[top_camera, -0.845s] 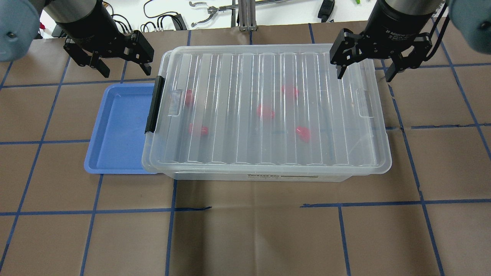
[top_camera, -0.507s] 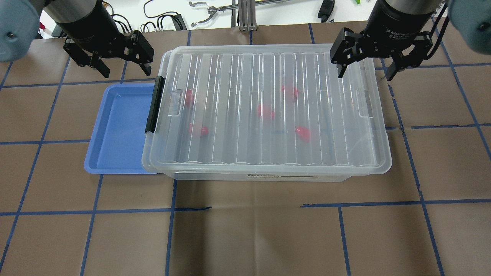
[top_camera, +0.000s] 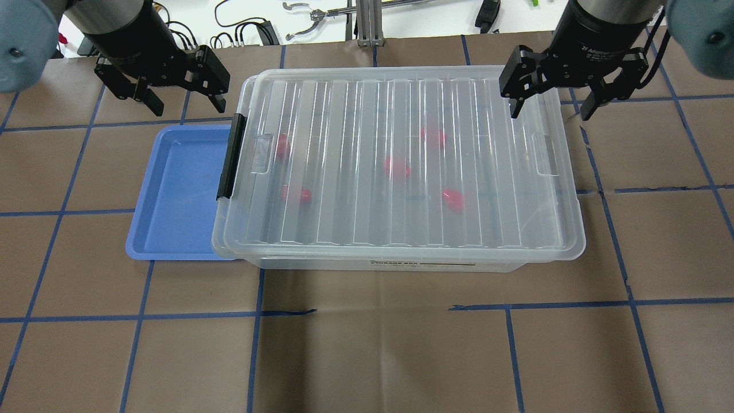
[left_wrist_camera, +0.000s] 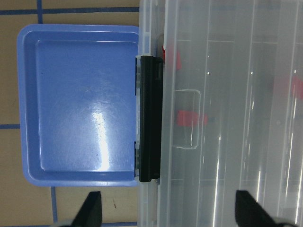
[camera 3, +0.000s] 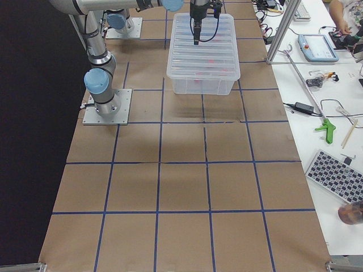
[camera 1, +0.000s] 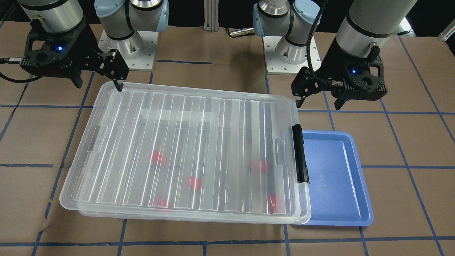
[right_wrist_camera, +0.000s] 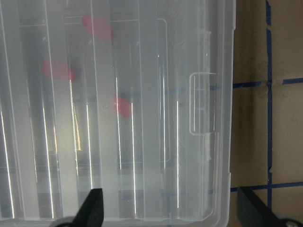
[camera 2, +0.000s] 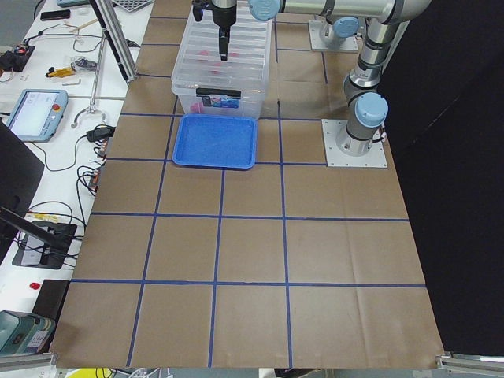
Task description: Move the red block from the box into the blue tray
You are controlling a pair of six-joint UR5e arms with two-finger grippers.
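Box: big shallow clear plastic bin, rounded corners, sitting on a brown paper-covered tabletop w/ a grid of blue tape lines. Lid is on; it's translucent, glossy, w/ long parallel ribs running across its width and a molded tab recess at each short end. A black latch, a straight matte strip, clips the short end on the robot's left.

Red blocks: five, all inside the box under the lid, scattered and apart from each other. They show only as blurred red smudges through the ribs, so exact shape can't be made out.

Tray: shallow periwinkle-blue plastic, smooth w/ a soft sheen, rounded corners, low raised rim. It lies flat just beside the latch end, one long edge tucked under the lid's overhang. Nothing in it.

Left fingers: black, spread wide, holding nothing, above the far corner of the latch end; in the wrist view one tip is over the tabletop by the tray, the other over the lid.

Right fingers: also spread wide, holding nothing, straddling the box's far corner at the other short end, one tip over the lid, the other past the rim.
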